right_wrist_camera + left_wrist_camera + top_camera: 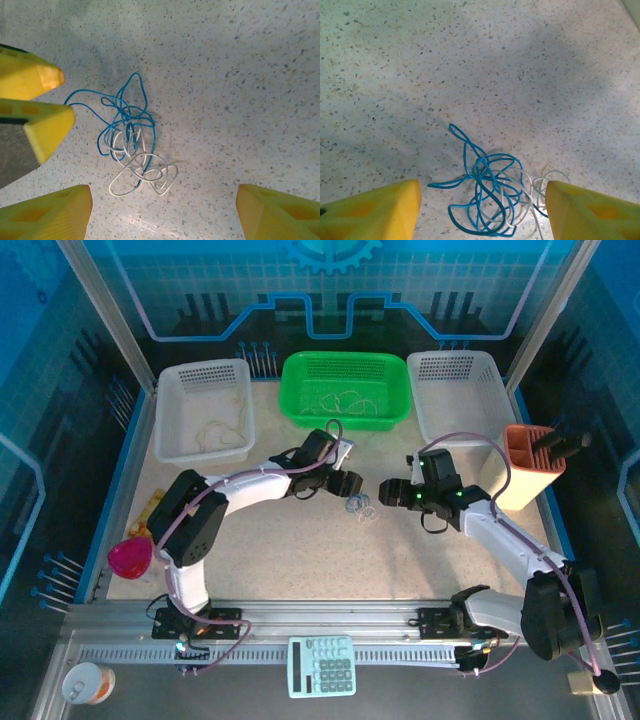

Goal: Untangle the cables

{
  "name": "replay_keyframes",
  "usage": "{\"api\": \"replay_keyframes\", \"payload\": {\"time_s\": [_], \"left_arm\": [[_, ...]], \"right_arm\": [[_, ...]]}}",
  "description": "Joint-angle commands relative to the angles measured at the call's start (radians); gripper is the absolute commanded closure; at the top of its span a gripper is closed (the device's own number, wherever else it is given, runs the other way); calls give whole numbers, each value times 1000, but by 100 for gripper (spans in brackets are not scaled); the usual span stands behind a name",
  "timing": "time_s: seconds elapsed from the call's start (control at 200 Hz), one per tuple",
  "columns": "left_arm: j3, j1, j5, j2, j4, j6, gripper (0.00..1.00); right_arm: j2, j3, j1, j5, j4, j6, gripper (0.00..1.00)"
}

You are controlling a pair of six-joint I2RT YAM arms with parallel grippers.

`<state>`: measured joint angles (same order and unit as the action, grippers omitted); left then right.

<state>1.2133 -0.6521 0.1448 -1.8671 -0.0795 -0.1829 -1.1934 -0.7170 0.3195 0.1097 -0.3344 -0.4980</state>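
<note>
Cables (361,508), blue and whitish, lie knotted on the counter (300,550) between the left gripper (482,200) and right gripper (164,197), jaws apart on both. Closing over the whole clump, not 1 strand, could tighten the knot.

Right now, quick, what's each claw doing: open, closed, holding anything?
Left claw: open, at the edge of the cable tangle, nothing gripped.
Right claw: open, empty, near the same tangle.
</note>
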Motion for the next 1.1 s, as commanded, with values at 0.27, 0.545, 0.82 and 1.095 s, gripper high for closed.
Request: {"api": "replay_keyframes", "payload": {"time_s": [0.27,0.545,0.82,1.095], "left_arm": [[37,-11,-31,-52,-15,9,80],[22,-11,-28,26,-24,-24,100],[29,2,-30,141,-47,-43,100],[34,43,7,255,-51,-64,100]], "right_arm": [[-125,4,59,47,86,-19,24],[-274,-52,107,10,146,-31,26],[-364,-41,107,12,197,-46,42],[-397,-24,106,8,228,-54,74]]}}
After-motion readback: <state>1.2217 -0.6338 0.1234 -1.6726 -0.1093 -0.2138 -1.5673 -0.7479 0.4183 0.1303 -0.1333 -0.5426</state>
